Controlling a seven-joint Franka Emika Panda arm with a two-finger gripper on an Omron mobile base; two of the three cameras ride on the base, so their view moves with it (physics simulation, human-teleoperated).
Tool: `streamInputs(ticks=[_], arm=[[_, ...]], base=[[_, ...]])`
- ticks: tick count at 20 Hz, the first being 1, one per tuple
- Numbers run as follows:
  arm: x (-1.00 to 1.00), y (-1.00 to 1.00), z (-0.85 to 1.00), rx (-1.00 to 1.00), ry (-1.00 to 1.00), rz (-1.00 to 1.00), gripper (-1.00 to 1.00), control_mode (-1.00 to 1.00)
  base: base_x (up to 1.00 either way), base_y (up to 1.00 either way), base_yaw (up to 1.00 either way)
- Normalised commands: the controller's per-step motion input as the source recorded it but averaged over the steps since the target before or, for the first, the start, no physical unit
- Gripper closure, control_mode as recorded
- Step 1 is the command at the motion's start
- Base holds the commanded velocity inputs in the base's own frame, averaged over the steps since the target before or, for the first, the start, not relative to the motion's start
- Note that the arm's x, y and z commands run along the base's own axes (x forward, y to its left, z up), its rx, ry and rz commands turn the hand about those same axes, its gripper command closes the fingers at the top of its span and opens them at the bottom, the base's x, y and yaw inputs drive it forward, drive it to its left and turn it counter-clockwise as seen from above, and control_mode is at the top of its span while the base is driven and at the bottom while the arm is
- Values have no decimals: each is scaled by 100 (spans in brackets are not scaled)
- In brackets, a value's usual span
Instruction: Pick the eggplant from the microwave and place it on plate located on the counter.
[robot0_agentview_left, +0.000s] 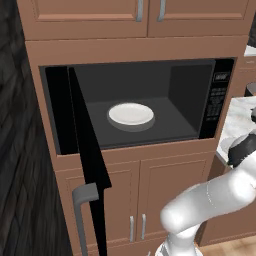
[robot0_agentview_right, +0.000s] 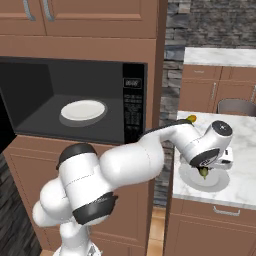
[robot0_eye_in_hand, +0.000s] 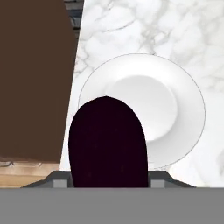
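Between the fingers of your hand (robot0_eye_in_hand: 108, 186) the eggplant (robot0_eye_in_hand: 107, 144) sat clamped, its dark body hanging just above the plate (robot0_eye_in_hand: 186, 109) on the marble table (robot0_eye_in_hand: 131, 26). You had the pick done, by my reading; only lowering and release remained. Farther off, the microwave (robot0_agentview_left: 220, 100) stood open, a brighter white plate (robot0_agentview_left: 131, 114) inside.
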Motion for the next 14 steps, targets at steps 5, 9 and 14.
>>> streamInputs(ticks=[5,9,14], arm=[[22,0,-63,-1,0,0,100,-100],[24,0,-61,-1,0,0,100,-100],[20,0,-8,0,0,0,100,-100]], base=[[0,0,0],[0,0,0],[0,0,0]])
